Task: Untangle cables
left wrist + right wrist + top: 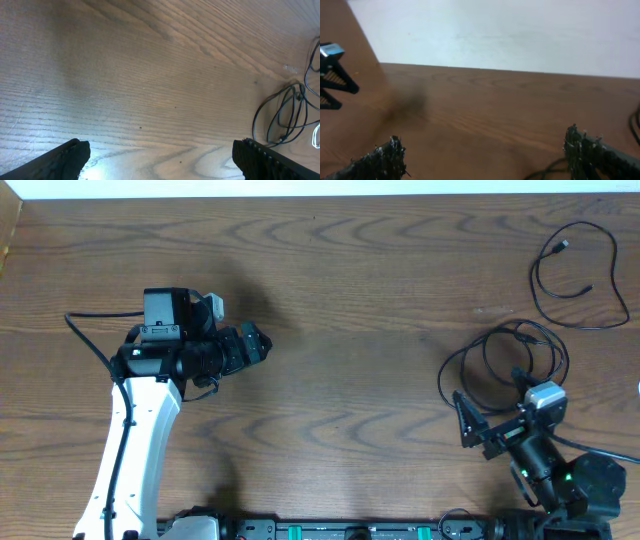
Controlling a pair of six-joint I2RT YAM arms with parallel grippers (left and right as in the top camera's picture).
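Note:
A tangle of black cables (500, 358) lies at the right of the wooden table, just ahead of my right gripper (494, 400). That gripper is open, with nothing between its fingers. One black cable (580, 280) lies apart in a loose loop at the far right corner. A bit of white cable (637, 388) shows at the right edge. My left gripper (258, 345) hovers open and empty over bare wood at centre left, far from the cables. The left wrist view shows the tangle (280, 115) and the white cable (316, 136) at its right. In the right wrist view, black cable (545, 172) passes by the right finger (592, 152).
The far table edge meets a pale wall (495, 35). The left arm's own thick black cable (90, 335) loops out beside it. The arm bases and a rail (340, 530) line the near edge.

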